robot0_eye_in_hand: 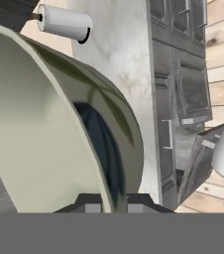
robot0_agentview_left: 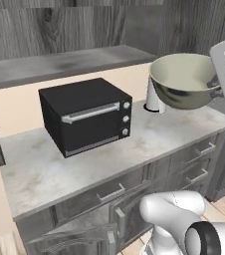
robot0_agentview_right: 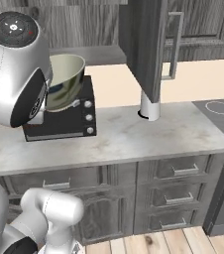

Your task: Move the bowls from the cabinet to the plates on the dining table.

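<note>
A rendered kitchen. The white robot arm holds a bowl (robot0_agentview_left: pixel 184 79) in the air above a marble-topped bench (robot0_agentview_left: pixel 40 169), near the bench's right end in the left base view. The bowl is cream inside with a darker, mottled greenish outside. The jaws (robot0_eye_in_hand: pixel 115 202) are closed narrow on the bowl's rim, one finger inside and one outside, as the hand view shows at its lower edge; a rim pinch suits a deep round bowl too wide to span.

In the left base view the bowl sits nearly level, mouth up and tipped a little toward the camera. In the right base view it looks more tilted, mouth facing up and left. Being round, it has no long axis; its opening is the only direction it has.

Below and left of the bowl, a black oven (robot0_agentview_left: pixel 87 115) stands on the bench. A white cylinder (robot0_agentview_right: pixel 150 106) stands farther right, under the open door (robot0_agentview_right: pixel 146 44) of the dark wall cabinet (robot0_agentview_right: pixel 203 27). The bowl is clear of the cabinet, so the carrying step seems under way. Plates are not seen here.
</note>
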Robot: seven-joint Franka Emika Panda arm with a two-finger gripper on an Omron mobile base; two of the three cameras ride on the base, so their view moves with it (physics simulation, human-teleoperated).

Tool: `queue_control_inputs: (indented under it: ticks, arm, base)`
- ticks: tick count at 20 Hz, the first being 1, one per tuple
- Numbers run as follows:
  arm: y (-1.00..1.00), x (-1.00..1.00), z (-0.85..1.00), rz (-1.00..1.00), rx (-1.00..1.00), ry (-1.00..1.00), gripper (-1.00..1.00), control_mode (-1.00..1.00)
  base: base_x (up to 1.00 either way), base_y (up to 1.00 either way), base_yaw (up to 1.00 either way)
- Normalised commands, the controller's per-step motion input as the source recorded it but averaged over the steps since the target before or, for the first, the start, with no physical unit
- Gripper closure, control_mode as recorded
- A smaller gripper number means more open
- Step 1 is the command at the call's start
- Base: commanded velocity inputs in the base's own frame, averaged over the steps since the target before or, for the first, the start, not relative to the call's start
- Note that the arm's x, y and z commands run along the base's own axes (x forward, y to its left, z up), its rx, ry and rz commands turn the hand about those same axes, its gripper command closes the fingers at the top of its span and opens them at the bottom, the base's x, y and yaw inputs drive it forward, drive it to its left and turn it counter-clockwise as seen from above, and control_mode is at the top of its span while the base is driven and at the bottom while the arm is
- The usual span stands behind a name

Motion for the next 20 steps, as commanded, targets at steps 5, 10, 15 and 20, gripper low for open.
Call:
queue_control_inputs:
  ticks: [5,10,15,20]
  arm:
    - [0.0,0.0,0.0,0.0,0.0,0.0,1.0,1.0]
    - [0.0,0.0,0.0,0.0,0.0,0.0,1.0,1.0]
    - [0.0,0.0,0.0,0.0,0.0,0.0,1.0,1.0]
    - [0.0,0.0,0.0,0.0,0.0,0.0,1.0,1.0]
  base:
    - [-0.15,0.02,-0.21]
    - [-0.07,0.01,-0.23]
    - [0.0,0.0,-0.25]
    - [0.0,0.0,-0.25]
